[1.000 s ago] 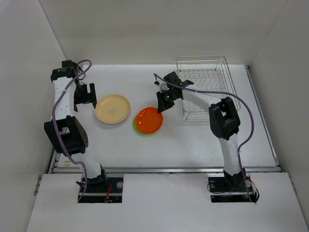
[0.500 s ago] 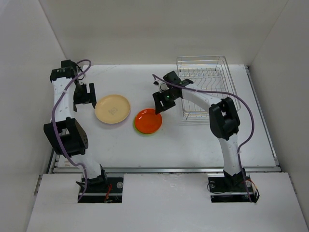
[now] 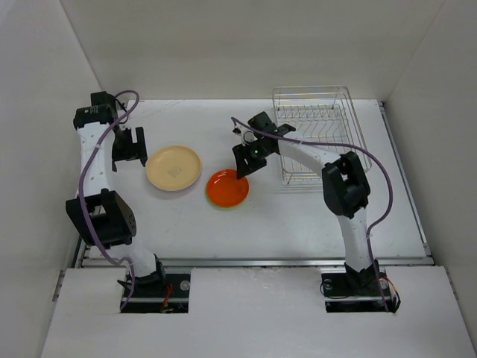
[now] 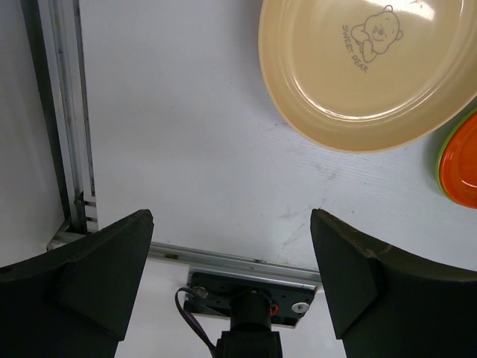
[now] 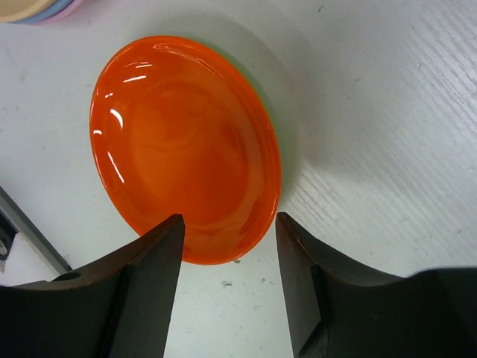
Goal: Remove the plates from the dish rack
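Note:
The orange-red plate point(image 3: 228, 188) lies flat on a lime green plate point(image 4: 439, 159), of which only a rim sliver shows. My right gripper point(image 3: 241, 167) hovers open just beyond the plate's far right edge; in the right wrist view its jaws point(image 5: 227, 224) stand apart with bare table between them and the orange-red plate point(image 5: 182, 145) just ahead. The cream-yellow plate point(image 3: 174, 167), with a bear print point(image 4: 365, 67), rests on blue and pink plates point(image 5: 63, 9). My left gripper point(image 3: 131, 155) is open and empty left of that stack. The dish rack point(image 3: 317, 130) stands at the back right, with no plate showing in it.
A metal rail point(image 4: 67, 119) runs along the table's left edge, close to the left gripper. White walls enclose the table at the back and both sides. The right arm's elbow point(image 3: 344, 183) hangs beside the rack's near corner.
The right gripper opened and let go of the orange-red plate, which dropped from a tilt to lie flat on the green plate. The gripper drew back a little. The left arm barely moved.

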Action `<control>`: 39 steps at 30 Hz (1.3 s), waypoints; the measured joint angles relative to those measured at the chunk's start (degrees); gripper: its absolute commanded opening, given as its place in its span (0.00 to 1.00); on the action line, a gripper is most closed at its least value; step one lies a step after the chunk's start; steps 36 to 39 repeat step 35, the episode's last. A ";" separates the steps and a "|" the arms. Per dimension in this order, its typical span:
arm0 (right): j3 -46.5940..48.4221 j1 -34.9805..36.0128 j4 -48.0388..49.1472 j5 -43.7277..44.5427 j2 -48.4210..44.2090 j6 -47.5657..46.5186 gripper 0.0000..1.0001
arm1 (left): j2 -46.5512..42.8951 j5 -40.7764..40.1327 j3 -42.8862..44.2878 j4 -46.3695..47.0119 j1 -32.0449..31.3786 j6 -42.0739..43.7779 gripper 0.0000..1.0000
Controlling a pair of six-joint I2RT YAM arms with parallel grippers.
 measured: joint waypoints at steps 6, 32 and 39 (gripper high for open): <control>-2.93 0.02 -0.39 8.17 -10.69 2.64 0.81 | -3.52 -2.43 -0.63 0.31 -0.02 -0.39 0.84; -19.54 0.04 -13.44 76.26 -83.08 23.56 1.00 | -29.68 -30.91 -4.68 5.70 -0.24 -12.68 1.00; -19.52 0.04 -13.44 75.80 -86.23 24.28 1.00 | -29.90 -29.83 -5.73 5.92 -0.24 -12.61 1.00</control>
